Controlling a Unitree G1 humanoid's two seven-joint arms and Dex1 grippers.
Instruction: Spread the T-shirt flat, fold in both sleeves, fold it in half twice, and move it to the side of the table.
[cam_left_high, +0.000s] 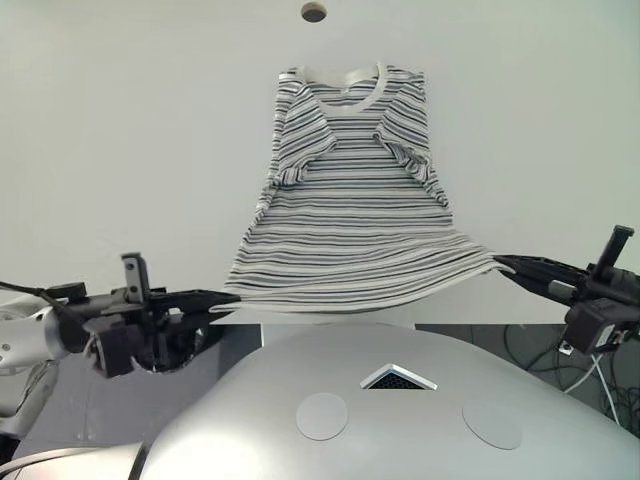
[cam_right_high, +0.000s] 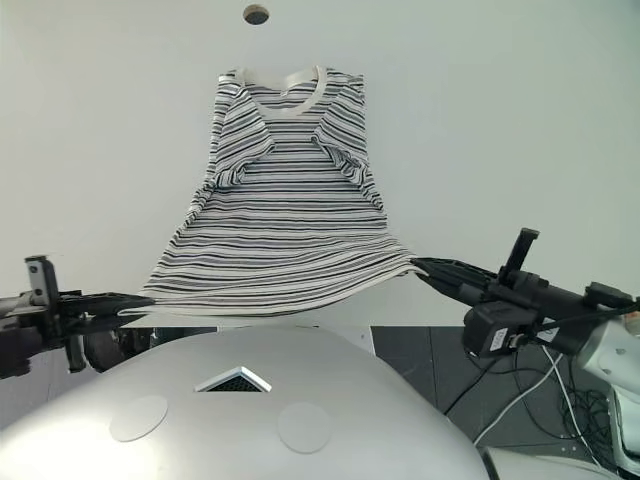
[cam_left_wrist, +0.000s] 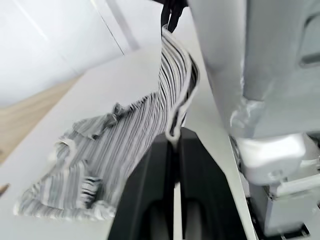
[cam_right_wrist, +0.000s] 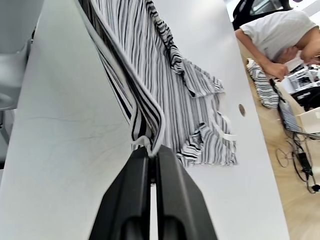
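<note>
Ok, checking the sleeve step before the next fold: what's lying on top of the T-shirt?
The left-side sleeve and right-side sleeve lie folded inward, crumpled, on the T-shirt. The fabric beneath them and the table under the shirt are covered.

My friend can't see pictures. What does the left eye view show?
A striped T-shirt lies on a white table, sleeves folded inward, collar farthest from the robot. The left gripper and right gripper each pinch a bottom corner at the table's near edge.

Small round hole (cam_left_high: 314, 12) up at the far end. Loose cables (cam_right_high: 530, 395) sprawl over the dark floor (cam_right_high: 420, 360) off to the right side.
</note>
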